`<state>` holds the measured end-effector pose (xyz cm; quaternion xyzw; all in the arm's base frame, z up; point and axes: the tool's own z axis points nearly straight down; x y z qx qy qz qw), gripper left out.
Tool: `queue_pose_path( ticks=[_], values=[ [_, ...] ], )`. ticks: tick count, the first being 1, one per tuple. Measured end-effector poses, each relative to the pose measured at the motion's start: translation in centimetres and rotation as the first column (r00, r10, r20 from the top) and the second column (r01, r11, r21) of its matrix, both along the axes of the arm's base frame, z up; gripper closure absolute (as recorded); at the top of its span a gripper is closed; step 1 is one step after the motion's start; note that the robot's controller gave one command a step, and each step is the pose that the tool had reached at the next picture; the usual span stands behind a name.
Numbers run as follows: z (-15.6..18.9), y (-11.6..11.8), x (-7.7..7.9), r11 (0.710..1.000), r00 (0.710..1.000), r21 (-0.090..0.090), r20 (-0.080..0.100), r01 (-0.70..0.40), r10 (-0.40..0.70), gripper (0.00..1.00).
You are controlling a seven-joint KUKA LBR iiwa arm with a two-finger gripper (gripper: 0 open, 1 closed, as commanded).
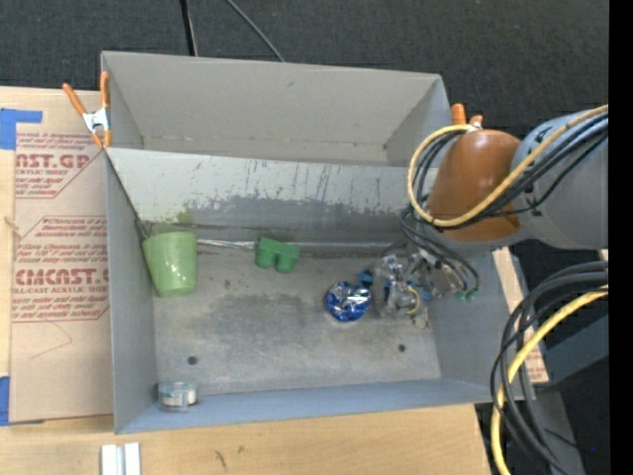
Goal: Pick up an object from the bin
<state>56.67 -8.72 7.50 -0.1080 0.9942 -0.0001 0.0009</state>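
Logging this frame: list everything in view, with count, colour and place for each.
bin: 1, grey metal, middle of the view
cup: 1, light green, left side of the bin floor, by the left wall
small block: 1, darker green, back middle of the floor
crumpled thing: 1, blue and white, right of centre, just left of the gripper
small round thing: 1, grey, front-left corner
gripper: 1, metallic, low over the right part of the floor
arm: 1, orange wrist cover with yellow and black cables, entering from the right
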Motion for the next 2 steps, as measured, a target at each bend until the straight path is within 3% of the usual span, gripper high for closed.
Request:
queue_pose_path(
  ticks=[1,2],
  values=[
    [16.30,-0.98,-1.52,0.999,0.999,-0.002,0.010,-0.041,0.041,1.00],
    [15.81,-0.92,-1.66,0.999,0.999,0.000,0.002,-0.042,0.042,0.00]
  ],
)
